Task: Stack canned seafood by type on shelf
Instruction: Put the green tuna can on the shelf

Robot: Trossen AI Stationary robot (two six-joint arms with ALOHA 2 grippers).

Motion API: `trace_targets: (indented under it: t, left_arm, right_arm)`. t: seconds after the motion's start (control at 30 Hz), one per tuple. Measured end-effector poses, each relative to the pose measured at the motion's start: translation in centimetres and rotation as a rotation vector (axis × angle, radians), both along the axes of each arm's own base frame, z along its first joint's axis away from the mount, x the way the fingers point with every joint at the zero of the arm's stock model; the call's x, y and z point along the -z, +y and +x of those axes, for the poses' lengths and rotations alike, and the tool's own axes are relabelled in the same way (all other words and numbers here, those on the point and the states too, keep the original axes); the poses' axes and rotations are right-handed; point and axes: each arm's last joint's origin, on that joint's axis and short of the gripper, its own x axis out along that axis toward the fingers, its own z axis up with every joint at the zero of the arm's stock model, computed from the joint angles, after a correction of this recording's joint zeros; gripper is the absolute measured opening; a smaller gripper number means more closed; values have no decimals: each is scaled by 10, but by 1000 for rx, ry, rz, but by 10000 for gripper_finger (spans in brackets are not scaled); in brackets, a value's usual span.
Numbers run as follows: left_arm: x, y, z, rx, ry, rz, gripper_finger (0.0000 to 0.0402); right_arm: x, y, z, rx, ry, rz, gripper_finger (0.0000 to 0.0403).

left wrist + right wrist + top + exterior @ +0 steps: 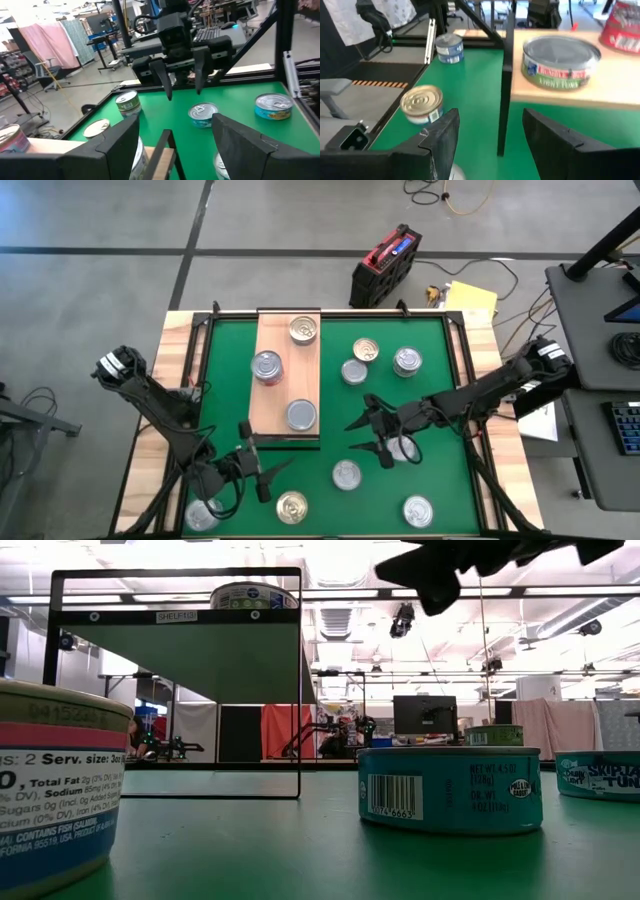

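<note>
Tins scattered on the mat, four on the shelf (272,402), both grippers spread and empty.

The tuna tins, such as the one (401,447) just beside the right gripper (371,436), look rigid, dense and slick-walled; best pinched across the low side wall. All sit upright, lids up, short axis vertical. The left gripper (256,471) hovers off the shelf's near corner.

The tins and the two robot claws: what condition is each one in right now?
Tins on the wooden board: four, upright, sealed, two of them stacked.
Tins on the green mat: upright, sealed, scattered, some stacked two high.
Left gripper: jaws open, empty, near the board's corner.
Right gripper: jaws open, empty, above the mat beside the board.
</note>
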Motion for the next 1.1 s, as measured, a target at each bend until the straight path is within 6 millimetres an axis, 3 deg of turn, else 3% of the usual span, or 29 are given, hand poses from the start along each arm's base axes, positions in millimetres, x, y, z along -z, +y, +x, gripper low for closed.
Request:
trace_targets:
  t: [0.4, 0.63, 0.87, 1.1]
  left_arm:
    - [-4, -14, -8, 64, -42, -134, 233]
    - [-16, -37, 11, 86, -9, -101, 233]
    - [-15, -65, 30, 68, 120, -28, 233]
    - [-19, -76, 36, -17, 238, -87, 233]
  right_arm:
    - [6, 10, -18, -2, 173, 49, 209]
    - [5, 9, -27, 9, 237, 66, 209]
    - [7, 13, -33, 14, 296, 106, 210]
    - [12, 17, -39, 15, 366, 119, 210]
